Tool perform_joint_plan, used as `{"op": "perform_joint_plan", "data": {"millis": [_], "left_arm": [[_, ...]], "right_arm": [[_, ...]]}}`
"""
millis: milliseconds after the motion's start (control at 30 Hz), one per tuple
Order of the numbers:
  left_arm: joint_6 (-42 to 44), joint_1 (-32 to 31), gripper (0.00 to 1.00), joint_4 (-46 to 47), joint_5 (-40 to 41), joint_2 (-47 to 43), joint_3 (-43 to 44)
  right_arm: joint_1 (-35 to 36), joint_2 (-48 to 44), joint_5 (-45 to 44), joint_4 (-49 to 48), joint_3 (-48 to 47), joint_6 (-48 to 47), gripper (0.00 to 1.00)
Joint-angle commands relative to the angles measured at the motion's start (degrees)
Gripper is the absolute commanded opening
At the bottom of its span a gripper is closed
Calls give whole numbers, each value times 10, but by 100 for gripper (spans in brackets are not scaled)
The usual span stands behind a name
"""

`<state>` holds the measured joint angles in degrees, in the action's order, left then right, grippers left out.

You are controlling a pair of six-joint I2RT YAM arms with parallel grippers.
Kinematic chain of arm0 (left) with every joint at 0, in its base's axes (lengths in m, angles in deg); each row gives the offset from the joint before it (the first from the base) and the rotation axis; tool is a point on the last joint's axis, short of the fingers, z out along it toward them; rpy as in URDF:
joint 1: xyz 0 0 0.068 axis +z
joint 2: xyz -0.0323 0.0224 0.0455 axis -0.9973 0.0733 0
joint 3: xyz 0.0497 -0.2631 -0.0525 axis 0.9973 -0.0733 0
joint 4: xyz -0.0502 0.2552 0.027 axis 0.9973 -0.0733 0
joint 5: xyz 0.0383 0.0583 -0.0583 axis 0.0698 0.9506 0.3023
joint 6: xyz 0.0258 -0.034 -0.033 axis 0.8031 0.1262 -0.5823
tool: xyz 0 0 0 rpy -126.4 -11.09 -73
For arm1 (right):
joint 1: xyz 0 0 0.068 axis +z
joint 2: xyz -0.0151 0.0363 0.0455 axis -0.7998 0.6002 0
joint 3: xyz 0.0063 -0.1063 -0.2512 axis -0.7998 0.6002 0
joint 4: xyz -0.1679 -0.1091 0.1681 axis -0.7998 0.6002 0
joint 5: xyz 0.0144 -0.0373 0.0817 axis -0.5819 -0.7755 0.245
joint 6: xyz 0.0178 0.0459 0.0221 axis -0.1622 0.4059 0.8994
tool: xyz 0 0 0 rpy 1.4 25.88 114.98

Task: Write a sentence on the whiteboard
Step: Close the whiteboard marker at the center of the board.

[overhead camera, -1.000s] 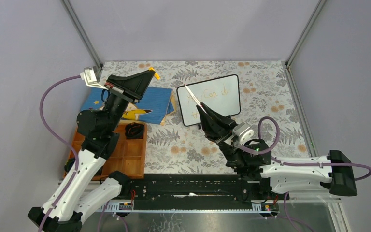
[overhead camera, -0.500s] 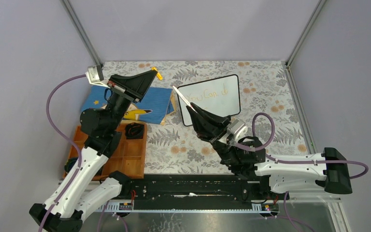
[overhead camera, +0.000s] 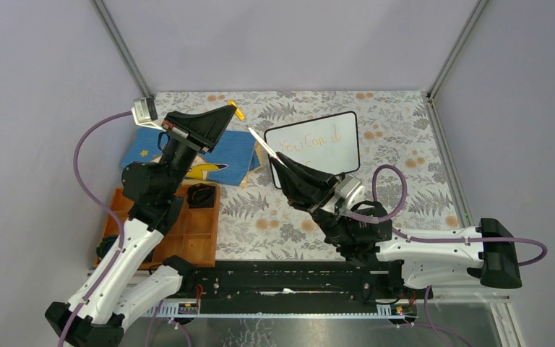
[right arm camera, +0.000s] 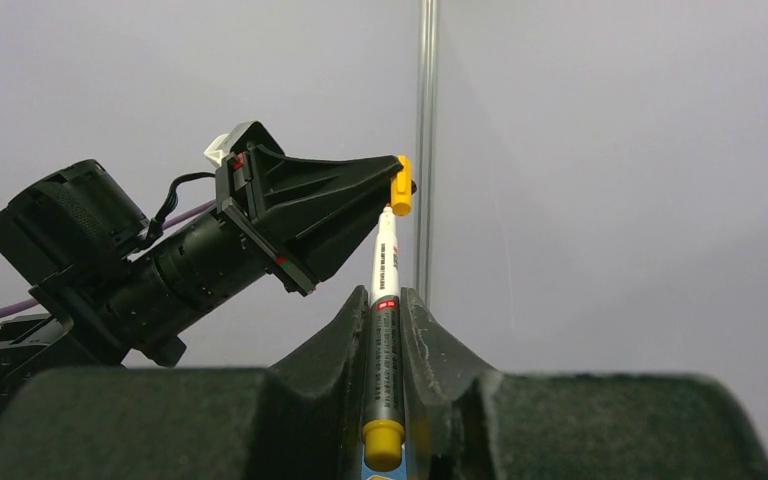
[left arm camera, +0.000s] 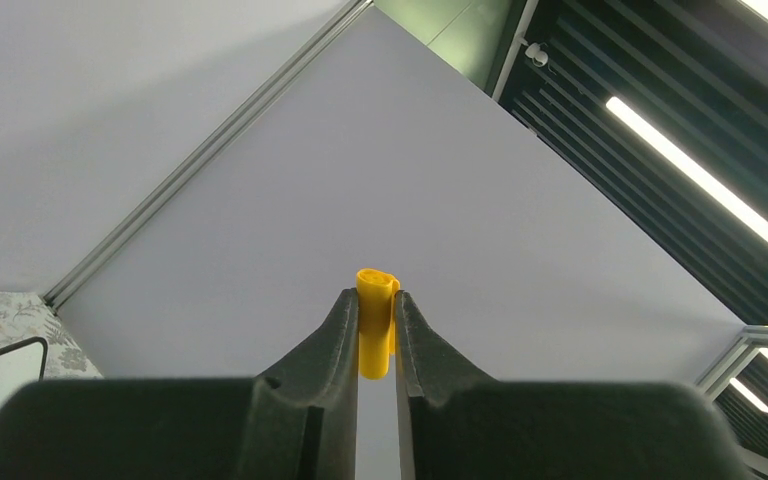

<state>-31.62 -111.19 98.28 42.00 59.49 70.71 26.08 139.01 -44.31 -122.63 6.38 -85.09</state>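
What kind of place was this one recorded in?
Most likely a robotics lab test cell: plain grey panel walls in metal framing enclose a cloth-covered table, the left arm and right arm are bolted to a rail at its near edge, and strip lights hang overhead.

Left arm [overhead camera: 134,242]: standing tall at the near left, wrist pointing right.
Left pincer [overhead camera: 229,110]: pinching a yellow cap [overhead camera: 238,112].
Right arm [overhead camera: 433,253]: raised high along the near edge.
Right pincer [overhead camera: 283,160]: clamping a marker [overhead camera: 260,141], aiming far-left.

One whiteboard [overhead camera: 341,163], one marker [overhead camera: 264,144], one cap [overhead camera: 237,112].
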Motion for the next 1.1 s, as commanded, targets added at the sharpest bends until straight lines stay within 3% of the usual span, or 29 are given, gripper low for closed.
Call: {"op": "perform_joint_plan", "data": {"millis": [0, 1067], "left_arm": [[-7, 4, 0, 47, -10, -7, -3], [-17, 4, 0, 52, -23, -20, -13]], "right_arm": [[4, 1, 0, -23, -26, 6, 0], [4, 13, -23, -20, -45, -1, 0]]}}
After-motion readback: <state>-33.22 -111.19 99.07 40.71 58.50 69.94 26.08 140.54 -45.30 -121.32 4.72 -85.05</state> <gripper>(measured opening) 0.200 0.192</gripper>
